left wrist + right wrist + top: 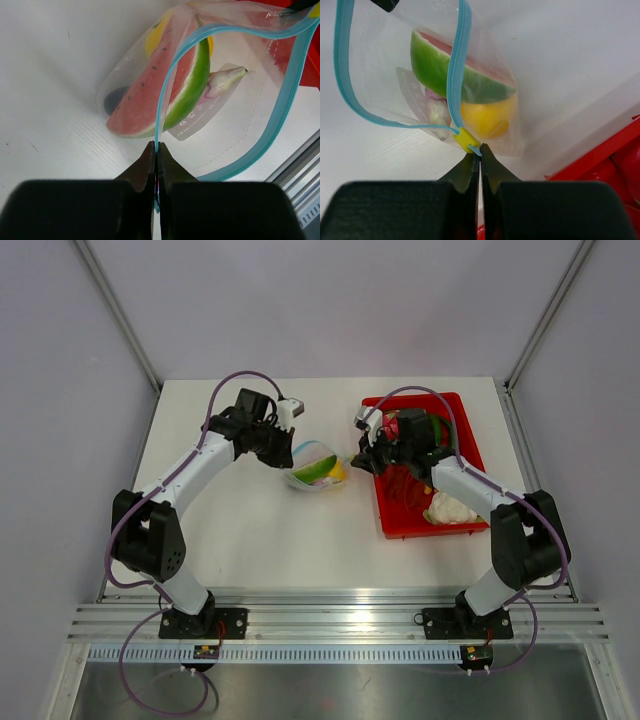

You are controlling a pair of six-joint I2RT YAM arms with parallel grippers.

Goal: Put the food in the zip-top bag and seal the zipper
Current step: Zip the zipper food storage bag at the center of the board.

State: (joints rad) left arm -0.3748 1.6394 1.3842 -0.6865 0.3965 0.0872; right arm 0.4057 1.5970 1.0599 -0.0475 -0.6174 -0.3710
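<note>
Bases of two arms sit bolted side by side at the near edge of the white table (250, 530), and both arms reach forward toward the middle of the surface. Between them lies the zip-top bag (315, 465), clear and crinkled, resting on the table just left of a red tray (462, 405). The left gripper (156, 147) has its jaws pressed tight together on one end of the light-blue zipper (292, 85), the strip running out from between the fingertips. The right gripper (479, 155) is likewise clamped thin on the opposite end of the strip, right beside a small yellow slider (465, 139). Between the two pinched ends the bag's mouth stands unsealed, its two blue edges bowed apart in a wide loop. Inside the bag, the watermelon wedge (150, 105) leans with its green rind toward the opening, the round yellow fruit (487, 117) is tucked against it, and a pale purplish piece (220, 82) lies beside the rind; a dark rounded shape behind the wedge is too hidden to name. Farther right, the tray holds a white lumpy item (450, 508) near its front corner and some red shapes partly covered by the right arm.
</note>
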